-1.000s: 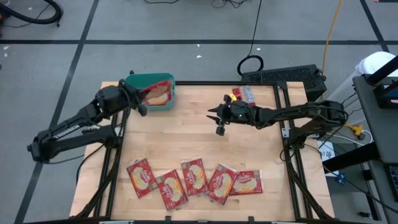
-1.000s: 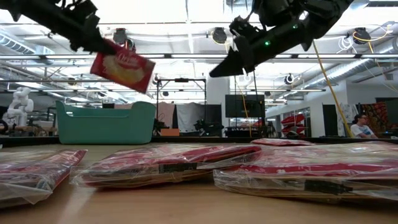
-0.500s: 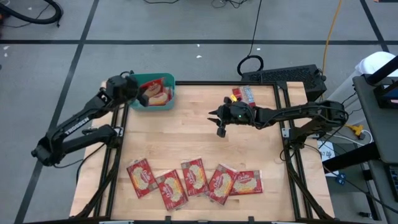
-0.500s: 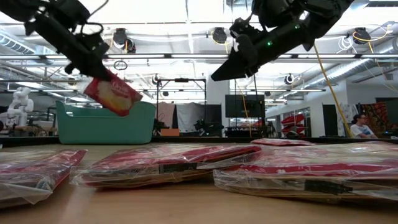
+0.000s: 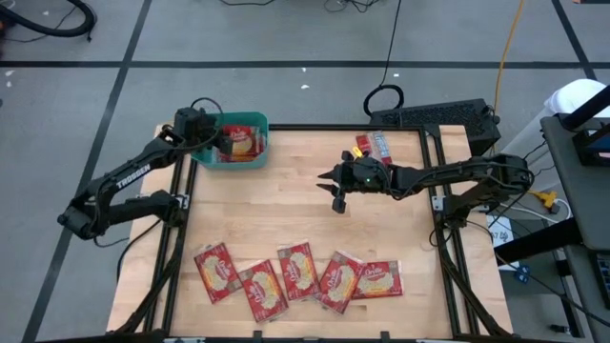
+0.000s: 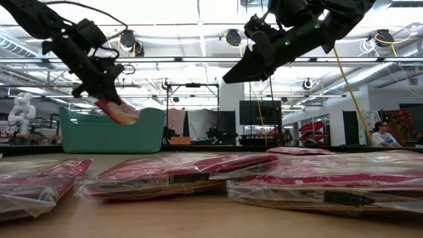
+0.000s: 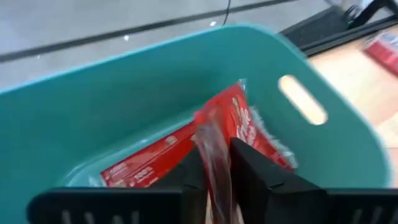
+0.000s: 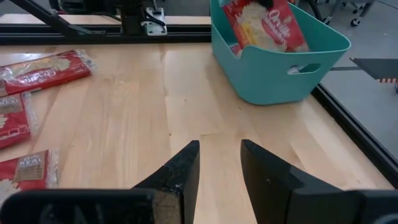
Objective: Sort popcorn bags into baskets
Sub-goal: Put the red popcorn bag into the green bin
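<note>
At far-left table corner: left gripper (image 5: 212, 139) w/ popcorn bag (image 5: 240, 143), now down inside teal basket (image 5: 258, 158); a sec ago it hung above the rim.
Grip: you're pinching bag's edge, drop imminent.
Right gripper (image 5: 331, 181): mid-table, fingers parted, empty.
Remaining: five bags (image 5: 296, 277) along near edge.
Writing: partly readable.

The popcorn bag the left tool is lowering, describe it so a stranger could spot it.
Find the teal basket at the table's far left corner. The popcorn bag hangs tilted inside it, pinched by the left tool. The other five bags lie flat in a row along the near edge.
</note>
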Action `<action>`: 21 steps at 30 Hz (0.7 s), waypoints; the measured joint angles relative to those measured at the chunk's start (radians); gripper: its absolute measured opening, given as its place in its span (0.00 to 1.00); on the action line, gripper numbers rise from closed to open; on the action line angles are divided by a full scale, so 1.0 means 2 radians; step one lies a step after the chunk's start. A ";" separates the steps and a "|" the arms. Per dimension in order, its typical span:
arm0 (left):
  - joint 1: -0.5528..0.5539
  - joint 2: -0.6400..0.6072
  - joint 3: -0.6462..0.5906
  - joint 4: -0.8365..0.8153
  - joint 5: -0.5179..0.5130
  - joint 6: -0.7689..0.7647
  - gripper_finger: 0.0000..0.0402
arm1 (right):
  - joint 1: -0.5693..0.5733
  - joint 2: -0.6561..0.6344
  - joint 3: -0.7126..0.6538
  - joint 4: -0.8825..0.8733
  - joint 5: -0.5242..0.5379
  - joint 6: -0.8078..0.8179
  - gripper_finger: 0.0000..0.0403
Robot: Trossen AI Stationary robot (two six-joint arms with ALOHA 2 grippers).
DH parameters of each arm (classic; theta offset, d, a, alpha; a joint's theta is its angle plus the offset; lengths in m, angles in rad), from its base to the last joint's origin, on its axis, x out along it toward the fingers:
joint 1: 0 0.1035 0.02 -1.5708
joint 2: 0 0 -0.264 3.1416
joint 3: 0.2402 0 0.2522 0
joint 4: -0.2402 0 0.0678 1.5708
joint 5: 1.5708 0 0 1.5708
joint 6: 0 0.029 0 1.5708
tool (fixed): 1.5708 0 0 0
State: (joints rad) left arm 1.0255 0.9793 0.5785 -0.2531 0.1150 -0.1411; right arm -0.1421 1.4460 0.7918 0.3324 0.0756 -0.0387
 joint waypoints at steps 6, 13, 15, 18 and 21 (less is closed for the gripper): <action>0.008 0.050 0.000 0.034 -0.013 0.020 0.32 | 0.000 0.000 0.000 0.012 0.000 -0.001 0.28; 0.008 0.073 0.000 0.070 -0.064 0.042 0.48 | 0.000 0.000 0.000 0.019 0.001 -0.003 0.28; 0.008 0.072 0.000 0.078 -0.076 0.044 0.53 | 0.000 0.000 0.000 0.019 0.001 -0.003 0.28; 0.008 0.072 0.000 0.092 -0.081 0.047 0.59 | 0.000 0.000 0.000 0.019 0.001 -0.003 0.28; 0.003 0.064 0.000 0.103 -0.081 0.044 0.62 | 0.000 0.000 0.000 0.018 0.001 -0.003 0.28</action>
State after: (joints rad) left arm 1.0314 1.1076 0.5789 -0.0471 -0.0462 -0.0539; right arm -0.1429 1.4464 0.7914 0.3687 0.0768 -0.0456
